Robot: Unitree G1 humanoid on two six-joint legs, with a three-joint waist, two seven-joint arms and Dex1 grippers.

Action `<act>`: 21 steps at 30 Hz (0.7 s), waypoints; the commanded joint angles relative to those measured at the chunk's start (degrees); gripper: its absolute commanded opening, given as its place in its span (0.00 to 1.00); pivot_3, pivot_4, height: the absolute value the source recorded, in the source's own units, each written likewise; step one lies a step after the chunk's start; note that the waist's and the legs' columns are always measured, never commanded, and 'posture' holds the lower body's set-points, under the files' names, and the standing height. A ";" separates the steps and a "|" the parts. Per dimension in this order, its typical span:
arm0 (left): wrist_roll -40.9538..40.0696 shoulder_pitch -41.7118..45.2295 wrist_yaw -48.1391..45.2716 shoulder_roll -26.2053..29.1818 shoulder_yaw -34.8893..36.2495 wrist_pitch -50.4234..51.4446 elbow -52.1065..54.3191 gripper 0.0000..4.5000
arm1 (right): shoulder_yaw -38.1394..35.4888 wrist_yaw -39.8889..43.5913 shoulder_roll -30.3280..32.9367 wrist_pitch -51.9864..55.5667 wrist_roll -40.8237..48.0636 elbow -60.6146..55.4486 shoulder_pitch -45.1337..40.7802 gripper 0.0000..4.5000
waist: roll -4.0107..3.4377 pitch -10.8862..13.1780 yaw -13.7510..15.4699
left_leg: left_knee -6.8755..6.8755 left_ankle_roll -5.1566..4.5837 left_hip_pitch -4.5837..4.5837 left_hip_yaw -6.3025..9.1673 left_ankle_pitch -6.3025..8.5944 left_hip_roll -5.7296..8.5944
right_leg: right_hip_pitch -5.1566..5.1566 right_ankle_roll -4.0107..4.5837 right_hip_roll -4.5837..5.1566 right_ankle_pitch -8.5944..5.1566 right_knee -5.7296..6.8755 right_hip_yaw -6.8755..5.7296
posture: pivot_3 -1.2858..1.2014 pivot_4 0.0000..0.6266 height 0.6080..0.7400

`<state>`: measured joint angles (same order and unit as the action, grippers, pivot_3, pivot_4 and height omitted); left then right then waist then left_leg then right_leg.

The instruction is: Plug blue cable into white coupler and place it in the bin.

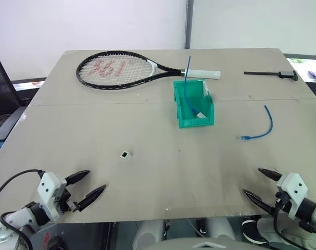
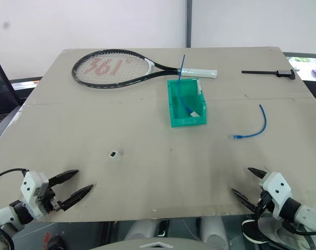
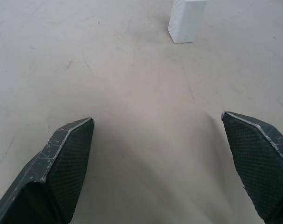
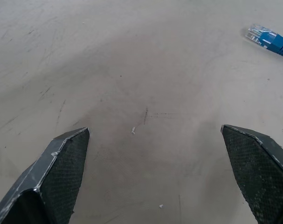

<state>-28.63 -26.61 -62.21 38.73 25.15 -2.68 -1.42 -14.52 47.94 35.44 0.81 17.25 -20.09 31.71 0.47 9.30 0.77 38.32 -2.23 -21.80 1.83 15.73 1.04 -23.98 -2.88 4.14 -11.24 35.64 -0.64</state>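
Broadly, a grey-beige table (image 1: 147, 135) of two matte boards, faintly scuffed, carries everything. Both arms reach in low over its near edge, angled toward each other and slightly downward. The left gripper (image 1: 90, 186) has its two black, tapered, cross-hatched fingers spread wide with nothing between them; the right gripper (image 1: 262, 183) is likewise spread wide and empty, hovering over bare tabletop.

At the far side lies a tennis racket (image 1: 121, 69), black-framed, with a red mark on its strings and a white wrapped grip. Far right rests a thin black tool (image 1: 269, 74). Just in front of the racket's grip stands the bin (image 1: 194, 121), a teal-green moulded plastic box with a lowered front lip; a second blue cable (image 1: 188, 83) with a white end piece stands tilted in it, rising above the rim.

The blue cable (image 1: 262, 127), thin, glossy and arc-shaped with a clear plug, lies right of the bin, well apart from both grippers. The white coupler (image 1: 125, 154), a tiny cube with a dark socket, sits alone ahead of the left gripper.
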 commanded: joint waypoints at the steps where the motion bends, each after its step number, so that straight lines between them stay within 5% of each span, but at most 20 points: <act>1: 0.85 -1.23 1.03 0.24 0.51 1.18 1.02 1.00 | -1.70 0.20 0.53 -0.37 1.33 -1.33 -0.95 0.99 | 0.00 0.00 -0.01 | 0.00 0.00 0.00 0.00 0.00 0.00 | 0.00 0.00 0.00 0.00 0.00 0.00 | 0.52 0.24 1.00; 10: -0.52 -5.27 -2.33 -0.02 -3.47 1.92 15.66 1.00 | -1.07 -1.70 3.50 8.91 3.34 -3.77 -10.37 0.99 | 0.25 0.22 0.00 | 0.01 -0.08 -0.10 -0.08 -0.01 0.00 | -0.03 0.00 0.08 0.00 -0.05 -0.05 | 0.52 0.24 1.00; 21: -3.28 -2.49 -3.16 2.14 -9.64 5.72 29.21 1.00 | 11.43 12.49 22.61 19.89 -3.07 12.89 -41.94 0.99 | 0.46 0.44 0.06 | 0.01 -0.15 -0.14 -0.26 0.02 0.00 | -0.15 0.02 -0.14 0.01 -0.07 -0.20 | 0.52 0.24 1.00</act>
<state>-29.09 -30.38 -65.34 40.01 15.56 1.48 23.76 -5.77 56.91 56.83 19.96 15.61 -10.40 -6.56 0.92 9.74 0.83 38.32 -2.38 -21.97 1.58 15.75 1.05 -24.15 -2.85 3.92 -11.23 35.57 -0.86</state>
